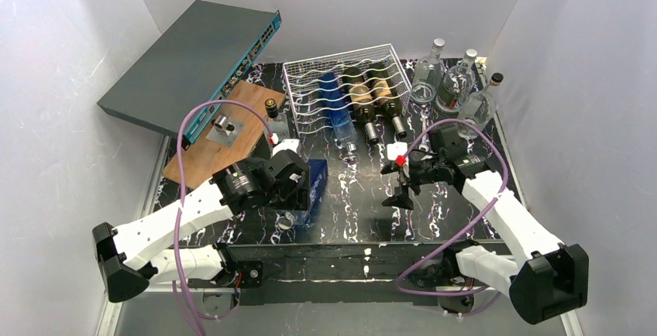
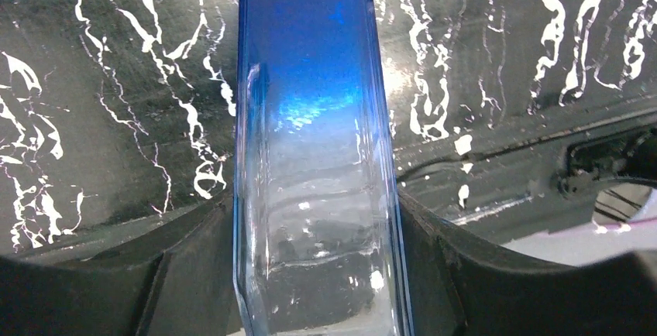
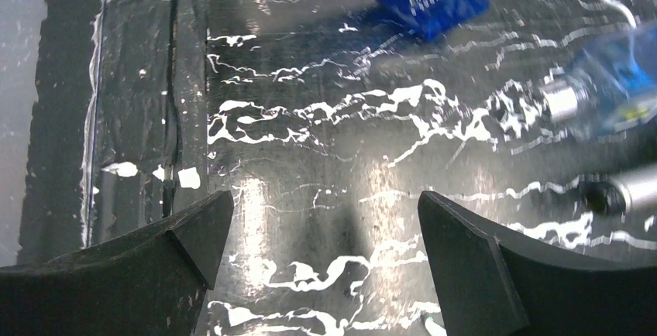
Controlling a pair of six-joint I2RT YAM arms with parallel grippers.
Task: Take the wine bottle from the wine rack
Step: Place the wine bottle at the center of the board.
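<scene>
Between the left fingers [image 2: 496, 282]: a blue bottle [image 2: 318, 158], square-sided glass, clamped from both sides with the pads tight on its flat faces.
Where that blue bottle sits: over the front-left of the worktop [image 1: 364, 212], well clear of the wine rack [image 1: 304, 100]. Honestly can't tell if it's touching the surface or held above it.
Between the right fingers [image 3: 178, 243]: nothing, they're spread wide with only the black-and-white marbled worktop showing in the gap.
Where the right fingers hang: well up over the middle-right of the worktop, in front of the rack and apart from every bottle.
In the wine rack: it's the white wire one at the back centre, with three bottles lying in it, necks pointing toward the arms. A second blue bottle [image 1: 335, 111] is on the left, and two dark wine bottles [image 1: 362, 100] lie side by side just right of it.
Right of the rack: three clear bottles [image 1: 455, 82] standing close together.
Left of the rack: a clear bottle with a dark top [image 1: 271, 108] stands by the corner of a wooden board [image 1: 209, 150], and a grey network switch [image 1: 186, 57] is propped at a tilt against the left wall.
</scene>
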